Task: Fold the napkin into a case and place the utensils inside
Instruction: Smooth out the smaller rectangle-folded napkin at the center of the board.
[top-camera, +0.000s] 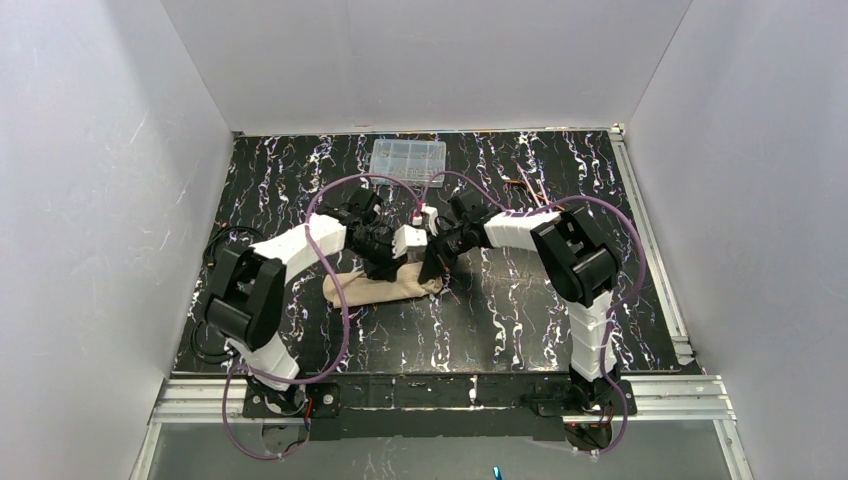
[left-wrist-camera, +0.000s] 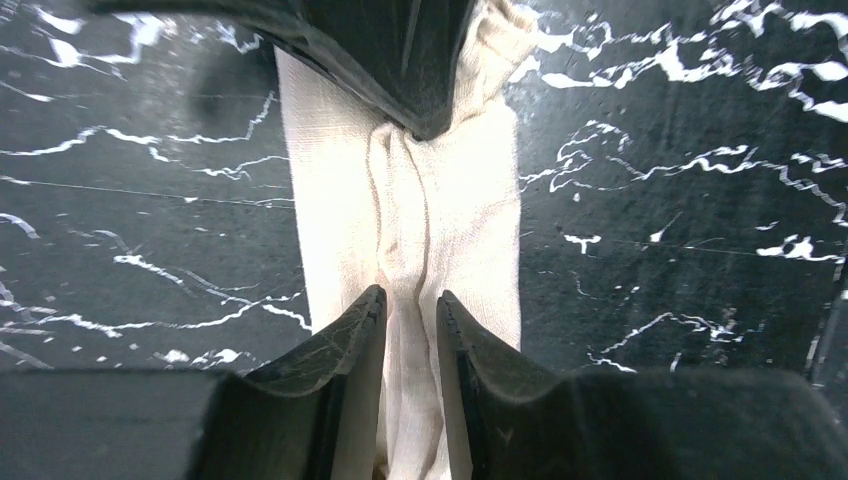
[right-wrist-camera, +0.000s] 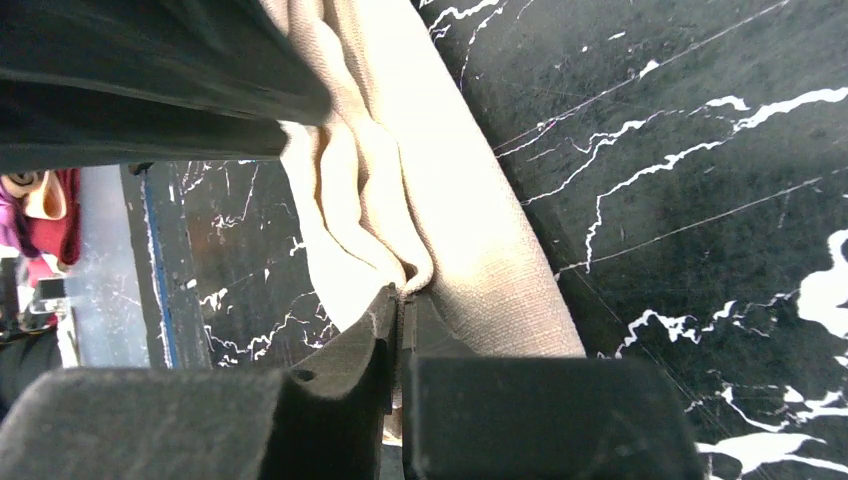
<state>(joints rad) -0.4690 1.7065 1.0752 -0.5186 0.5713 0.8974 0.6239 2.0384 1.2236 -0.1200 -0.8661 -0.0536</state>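
Black marbled tabletop (top-camera: 560, 330) lies open toward its near edge and right side. The napkin (top-camera: 380, 288) is folded into a narrow beige strip a little left of the middle, its long edges running left to right. A clear plastic box (top-camera: 408, 155) sits against the far edge, well apart. The left gripper (left-wrist-camera: 410, 302) stands nearly closed, pinching a raised crease of the cloth. The right gripper (right-wrist-camera: 403, 296) is clamped tight on the fold at the strip's right end.
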